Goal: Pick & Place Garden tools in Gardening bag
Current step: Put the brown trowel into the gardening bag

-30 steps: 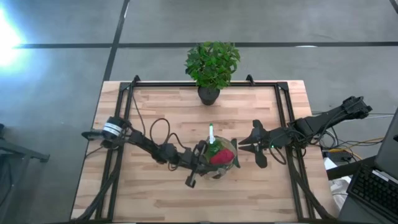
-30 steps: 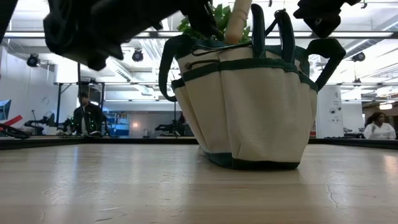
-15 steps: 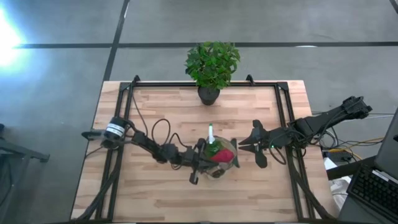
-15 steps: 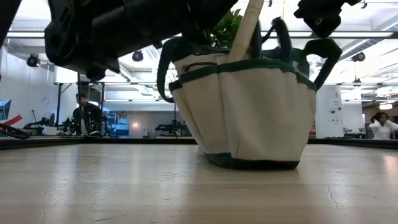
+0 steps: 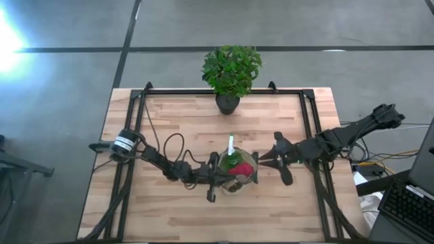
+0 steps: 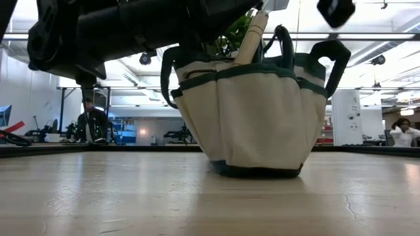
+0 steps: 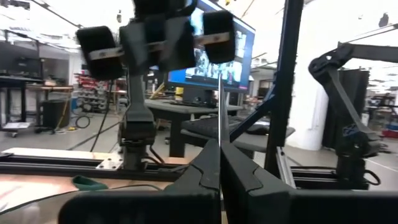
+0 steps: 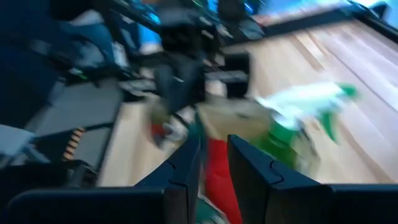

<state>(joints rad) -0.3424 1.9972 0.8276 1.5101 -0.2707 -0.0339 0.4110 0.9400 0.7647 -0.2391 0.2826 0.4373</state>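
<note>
Fingers of the left gripper point(image 5: 215, 177) look pressed together at the left rim of the round khaki fabric gardening bag with dark green trim point(image 5: 249, 180), near the table's middle. The right gripper point(image 5: 270, 160), fingers spread, hovers just beside the bag's right side. A red glove point(image 5: 237, 169), a green spray bottle point(image 5: 230, 150) and a wooden tool handle point(image 6: 251, 37) stick out of the bag.

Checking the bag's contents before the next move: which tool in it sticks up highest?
The wooden tool handle: it pokes out over the rim of the bag, while the red glove lies low inside.

1 gardening bag point(image 5: 239, 177), 1 potted plant point(image 5: 231, 72), 2 robot arms, 1 table point(image 5: 169, 122)
</note>
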